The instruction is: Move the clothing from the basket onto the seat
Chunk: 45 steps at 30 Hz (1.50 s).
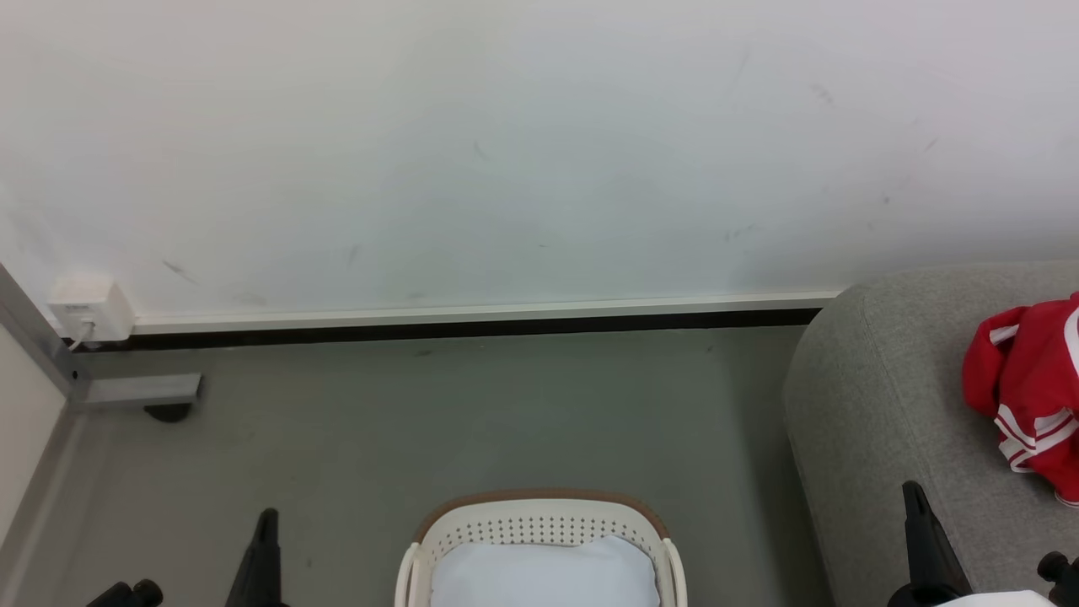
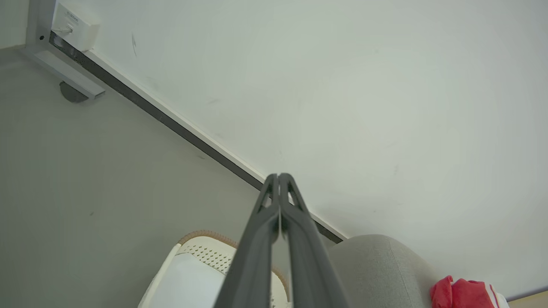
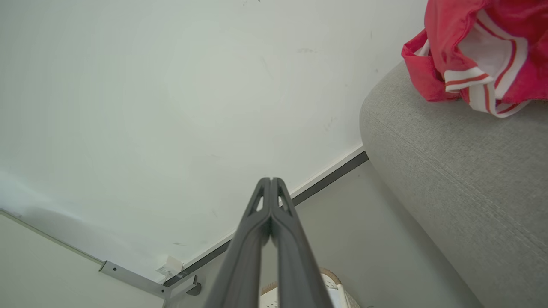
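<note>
Lying crumpled on the seat (image 1: pixel 885 421), the clothing (image 1: pixel 1033 371) is seen well apart from the basket (image 1: pixel 539 499), where a pale pad (image 1: pixel 544 577) is held; left gripper (image 2: pixel 278 176) and right gripper (image 3: pixel 271 179) are pressed together, empty

left gripper (image 2: pixel 278 177) fingers together (tips touching) | basket (image 2: pixel 201 252) holds pale pad (image 2: pixel 188 282) | red clothing (image 2: pixel 460 294) on seat (image 2: pixel 376 269)

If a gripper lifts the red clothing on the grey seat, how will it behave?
Likely floppy: the red clothing lies crumpled in folds on the seat. Probably light: the fabric looks thin. Pinched at one spot, the rest would likely hang down.
</note>
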### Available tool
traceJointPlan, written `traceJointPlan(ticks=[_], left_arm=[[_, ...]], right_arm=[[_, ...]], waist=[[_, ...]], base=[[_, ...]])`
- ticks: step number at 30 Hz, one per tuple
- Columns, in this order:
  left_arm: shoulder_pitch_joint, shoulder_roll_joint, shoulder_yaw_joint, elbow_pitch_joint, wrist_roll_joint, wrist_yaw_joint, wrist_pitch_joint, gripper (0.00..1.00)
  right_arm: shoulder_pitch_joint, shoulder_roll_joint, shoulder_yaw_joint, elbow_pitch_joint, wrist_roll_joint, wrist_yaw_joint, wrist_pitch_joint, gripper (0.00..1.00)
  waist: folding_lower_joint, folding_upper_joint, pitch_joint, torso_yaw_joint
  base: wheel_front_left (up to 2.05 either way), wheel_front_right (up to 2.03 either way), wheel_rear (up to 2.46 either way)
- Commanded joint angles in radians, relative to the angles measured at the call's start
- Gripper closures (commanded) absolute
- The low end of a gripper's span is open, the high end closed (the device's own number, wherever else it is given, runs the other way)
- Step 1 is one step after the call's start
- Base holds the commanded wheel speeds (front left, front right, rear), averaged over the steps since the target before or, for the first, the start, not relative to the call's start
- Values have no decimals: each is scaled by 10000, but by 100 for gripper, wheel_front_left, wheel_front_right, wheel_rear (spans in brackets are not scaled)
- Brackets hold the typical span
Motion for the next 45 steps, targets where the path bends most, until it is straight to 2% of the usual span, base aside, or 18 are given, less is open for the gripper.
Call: traceJointPlan(ticks=[1,27,45], left_arm=[[-272,33,82,-72,-435,-70,100,100],[-685,-121,416,122,-3398,-224,938,100],[-894,-201,593,238,-4934,-303,1389,100]], right_arm=[[-328,-69,-100,-75,360,-6,65,100],[-540,-83,-593,-11,3073,-10,799,100],[-664,-72,-875,30,4507,-13,1208,100]], waist=[[0,-1,4,6],[0,-1,76,87],[0,-1,123,141]], base=[[0,0,0],[0,0,0],[0,0,0]])
